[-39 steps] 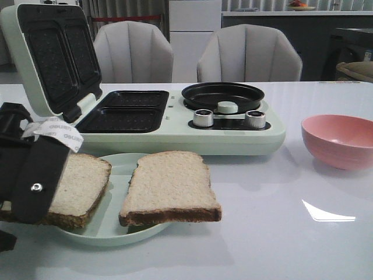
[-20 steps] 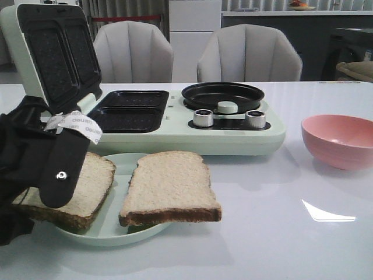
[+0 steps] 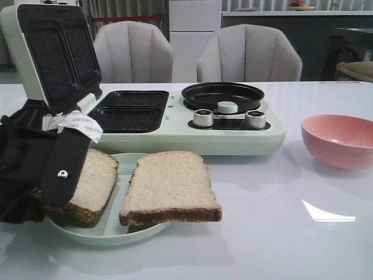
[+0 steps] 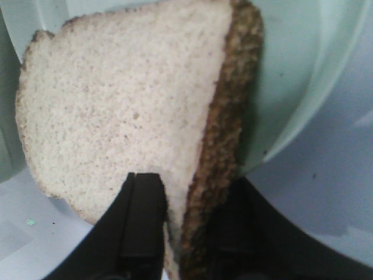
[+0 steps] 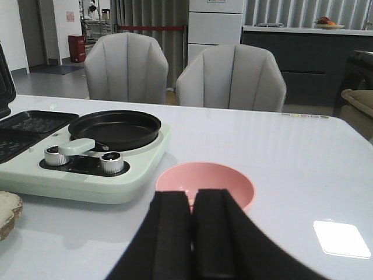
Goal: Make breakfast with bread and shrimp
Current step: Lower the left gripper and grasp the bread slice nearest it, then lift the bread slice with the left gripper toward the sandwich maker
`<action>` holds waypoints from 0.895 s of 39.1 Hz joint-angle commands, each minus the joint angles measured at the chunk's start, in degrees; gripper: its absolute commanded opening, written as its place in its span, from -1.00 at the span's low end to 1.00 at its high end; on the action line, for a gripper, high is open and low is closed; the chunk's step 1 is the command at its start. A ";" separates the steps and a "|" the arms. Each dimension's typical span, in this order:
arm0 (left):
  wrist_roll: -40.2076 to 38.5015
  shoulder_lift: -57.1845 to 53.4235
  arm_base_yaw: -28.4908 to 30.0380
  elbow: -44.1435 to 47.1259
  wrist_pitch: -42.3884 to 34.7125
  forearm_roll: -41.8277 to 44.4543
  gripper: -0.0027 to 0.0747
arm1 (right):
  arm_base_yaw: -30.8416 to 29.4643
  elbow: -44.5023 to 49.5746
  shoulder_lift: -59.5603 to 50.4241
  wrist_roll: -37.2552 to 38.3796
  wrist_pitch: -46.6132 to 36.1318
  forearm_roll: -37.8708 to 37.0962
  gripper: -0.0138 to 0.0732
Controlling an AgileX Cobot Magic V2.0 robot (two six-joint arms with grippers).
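The white table (image 3: 280, 245) takes up most of what I can see, with two grey chairs (image 3: 249, 53) pulled up along its far side. On it, toward the far left, sits a pale green breakfast maker (image 3: 175, 137), its lid (image 3: 49, 55) tilted up and open at about ten o'clock from the middle of the table. Two dark sandwich plates (image 3: 125, 111) lie exposed under that lid, and a round black pan (image 3: 222, 95) sits just to their right, with two silver knobs (image 3: 203, 118) in front of it.

A pink bowl (image 3: 339, 140) stands well apart at three o'clock; I can see into it from here.

Nearer, at about seven o'clock, is a light green plate (image 3: 111, 230) carrying the bread: a right slice (image 3: 170, 186) lying flat with its near edge overhanging the rim, and a left slice (image 3: 87, 184) tilted, its outer edge lifted.

The left gripper (image 4: 175, 233) is clamped on that left slice, one black finger (image 4: 140, 216) over the pale face and the other under the brown crust side. The right gripper (image 5: 192, 233) hangs above the table near the bowl, its fingers pressed together with nothing between them.

No shrimp shows up anywhere I can see.
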 commanded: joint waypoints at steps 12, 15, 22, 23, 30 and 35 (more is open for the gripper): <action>-0.87 -2.86 -1.34 -0.87 5.62 -0.42 -0.63 | -0.25 -0.96 -1.24 -0.29 -4.47 -0.37 -0.34; -0.87 -4.53 -1.86 -0.87 6.39 -0.87 -0.63 | -0.25 -0.96 -1.24 -0.29 -4.47 -0.37 -0.34; -0.95 -10.05 -3.39 -0.87 6.39 -1.10 -0.63 | -0.25 -0.96 -1.24 -0.29 -4.47 -0.37 -0.34; -0.95 -10.65 -3.63 -0.87 6.39 -0.99 -0.63 | -0.25 -0.96 -1.24 -0.29 -4.47 -0.37 -0.34; -0.95 -14.93 -4.01 -2.41 7.34 -0.98 -0.63 | -0.25 -0.96 -1.24 -0.29 -4.47 -0.37 -0.34; -0.95 -16.02 -4.01 -6.23 8.37 -0.77 -0.63 | -0.25 -0.96 -1.24 -0.29 -4.47 -0.37 -0.34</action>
